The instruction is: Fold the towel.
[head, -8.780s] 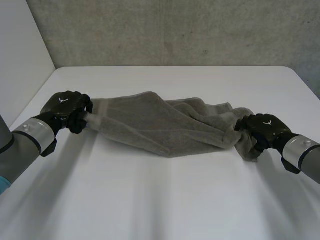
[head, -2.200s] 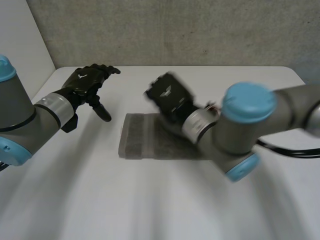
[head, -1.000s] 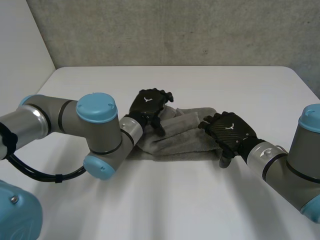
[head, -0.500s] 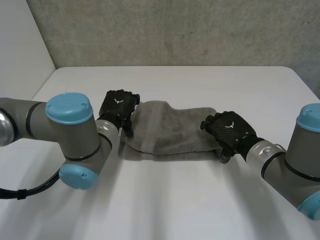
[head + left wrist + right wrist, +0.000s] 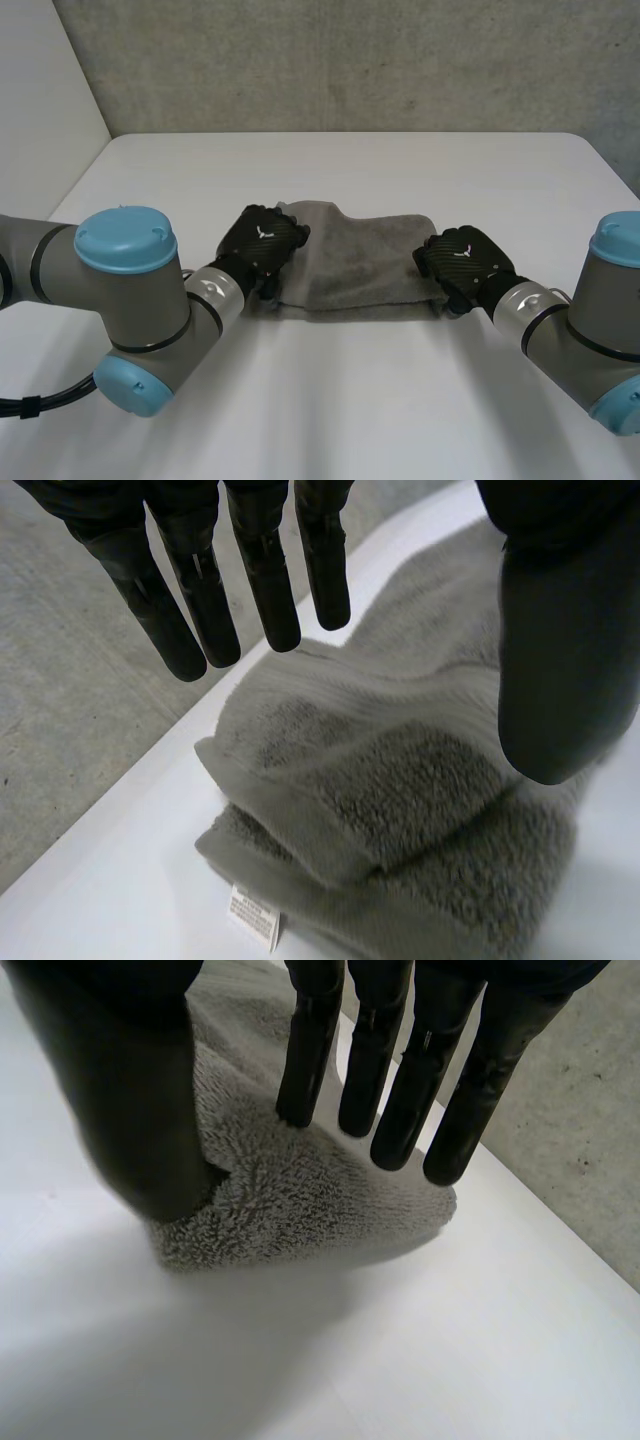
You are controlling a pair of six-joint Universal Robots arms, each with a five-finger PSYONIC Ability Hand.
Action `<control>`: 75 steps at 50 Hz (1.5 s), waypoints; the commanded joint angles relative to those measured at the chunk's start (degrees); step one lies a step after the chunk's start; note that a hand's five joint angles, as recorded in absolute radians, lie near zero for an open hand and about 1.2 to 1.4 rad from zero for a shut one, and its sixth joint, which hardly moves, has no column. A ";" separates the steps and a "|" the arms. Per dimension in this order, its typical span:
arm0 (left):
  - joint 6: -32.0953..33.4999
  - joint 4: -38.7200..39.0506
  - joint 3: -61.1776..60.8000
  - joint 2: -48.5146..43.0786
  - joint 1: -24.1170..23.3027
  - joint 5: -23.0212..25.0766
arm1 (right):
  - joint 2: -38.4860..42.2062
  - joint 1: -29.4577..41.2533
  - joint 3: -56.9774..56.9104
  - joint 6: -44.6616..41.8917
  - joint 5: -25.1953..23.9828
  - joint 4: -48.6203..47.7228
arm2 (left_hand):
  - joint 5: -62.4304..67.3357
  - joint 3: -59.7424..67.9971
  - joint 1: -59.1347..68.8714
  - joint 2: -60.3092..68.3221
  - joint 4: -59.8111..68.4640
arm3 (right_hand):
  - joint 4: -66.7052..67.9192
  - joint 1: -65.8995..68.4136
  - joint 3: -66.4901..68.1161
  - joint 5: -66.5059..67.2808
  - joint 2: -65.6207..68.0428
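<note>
The folded grey towel [image 5: 355, 262] is lying on the white table [image 5: 380, 400], its long axis running between my hands; my left hand [image 5: 262, 242] is hovering at its left end, my right hand [image 5: 465, 262] at its right end, equally near; both are holding fingers straight, grasping nothing.

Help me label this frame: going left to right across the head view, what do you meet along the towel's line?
left arm → left robot hand → towel → right robot hand → right arm
</note>
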 commanded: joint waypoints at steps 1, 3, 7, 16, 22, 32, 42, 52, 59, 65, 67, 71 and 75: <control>3.04 0.08 -1.76 -0.01 0.56 -0.28 | 4.12 0.11 -2.16 -0.01 1.54 -1.16 | -13.66 -3.35 -3.34 -3.46 -2.99 | 5.88 5.88 5.97 5.74 6.10; 0.77 0.08 -2.28 0.08 0.56 -0.19 | 5.43 0.11 -2.95 -0.01 1.63 -1.07 | -13.66 -3.35 -3.34 -3.46 -2.99 | 5.54 5.55 5.63 5.40 5.77; -2.67 0.08 -2.55 0.34 0.56 -0.01 | 5.79 0.37 -3.21 -0.01 1.37 -1.16 | -13.99 -3.69 -3.68 -3.79 -3.32 | 4.53 4.53 4.62 4.39 4.76; -9.61 0.08 -2.73 2.27 2.32 0.52 | 6.05 0.99 -3.13 1.22 1.37 -2.21 | -15.51 -5.20 -5.19 -5.31 -4.84 | 3.68 3.68 3.77 3.54 3.91; -9.96 0.26 -2.81 2.28 3.38 0.52 | 9.47 1.08 -4.44 1.05 2.50 -2.31 | -15.51 -5.20 -5.19 -5.31 -4.84 | 27.77 27.77 27.86 27.63 27.99; -9.97 0.00 -3.51 4.37 3.38 0.43 | 7.91 0.02 -4.54 -2.63 4.70 -0.12 | -15.51 -5.20 -5.19 -5.31 -4.84 | 38.62 38.62 38.71 38.48 38.85; -10.23 0.00 -5.63 12.65 5.92 0.52 | 0.34 -4.11 -4.88 -19.96 5.14 9.21 | -17.70 -7.39 -7.38 -7.49 -7.02 | 38.62 38.62 38.71 38.48 38.85; -17.86 0.17 -3.17 14.49 8.56 0.25 | 3.13 11.86 -17.70 -22.07 4.27 8.07 | -22.57 -12.27 -12.26 -12.37 -11.90 | 38.62 38.62 38.71 38.48 38.85; -26.21 0.61 -2.64 14.40 9.87 0.08 | 10.96 23.99 -22.19 -26.62 3.92 4.47 | -22.91 -12.60 -12.59 -12.71 -12.24 | 38.62 38.62 38.71 38.48 38.85; -29.21 0.61 -1.50 14.32 11.46 0.08 | 17.11 29.11 -22.81 -34.53 2.16 5.08 | -22.91 -12.60 -12.59 -12.71 -12.24 | 38.62 38.62 38.71 38.48 38.85; -29.21 0.61 -1.50 14.23 11.46 0.08 | 17.65 29.11 -22.99 -35.51 2.59 5.08 | -22.91 -12.60 -12.59 -12.71 -12.24 | 38.62 38.62 38.71 38.48 38.85; -29.21 0.61 -1.15 13.79 11.46 0.08 | 16.69 28.41 -22.73 -32.63 2.25 4.38 | -22.91 -12.60 -12.59 -12.71 -12.24 | 26.02 26.02 26.11 25.88 26.25; -29.21 0.70 -0.35 13.44 11.11 0.08 | 13.17 27.97 -21.49 -26.11 2.24 3.76 | -22.91 -12.60 -12.59 -12.71 -12.24 | -25.58 -25.57 -25.49 -25.72 -25.35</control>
